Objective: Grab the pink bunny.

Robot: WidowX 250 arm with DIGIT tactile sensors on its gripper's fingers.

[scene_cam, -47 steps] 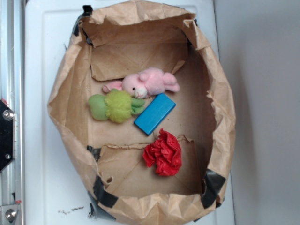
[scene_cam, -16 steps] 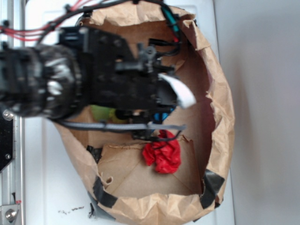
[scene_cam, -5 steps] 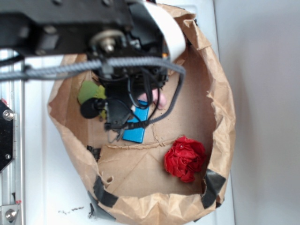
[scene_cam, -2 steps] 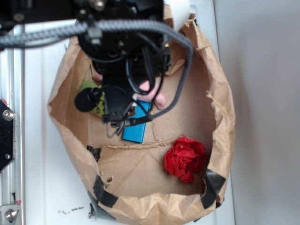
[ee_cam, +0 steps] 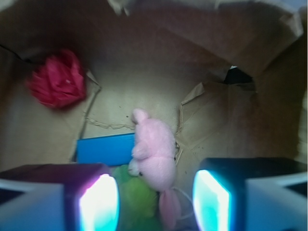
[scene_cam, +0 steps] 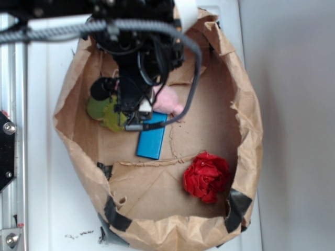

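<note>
The pink bunny (ee_cam: 155, 154) lies on the floor of the brown paper bag (scene_cam: 246, 120), between my open fingers in the wrist view, nearer the right one. Its head points toward me and one ear trails down. My gripper (ee_cam: 155, 202) is open and empty above it. In the exterior view only a bit of the bunny (scene_cam: 168, 101) shows beside my arm, and the gripper (scene_cam: 135, 112) hangs over it. The lime-green plush (ee_cam: 137, 199) touches the bunny's left side, also between my fingers.
A blue block (scene_cam: 152, 136) lies just beyond the bunny, touching it; it also shows in the wrist view (ee_cam: 105, 149). A red tissue-paper ball (scene_cam: 206, 176) sits at the bag's lower right. The green plush (scene_cam: 104, 111) lies left. Crumpled bag walls rise all round.
My arm has moved up the frame and lowered over the plush toys. Earlier the red ball was pushed to the right and the blue block turned more upright.
</note>
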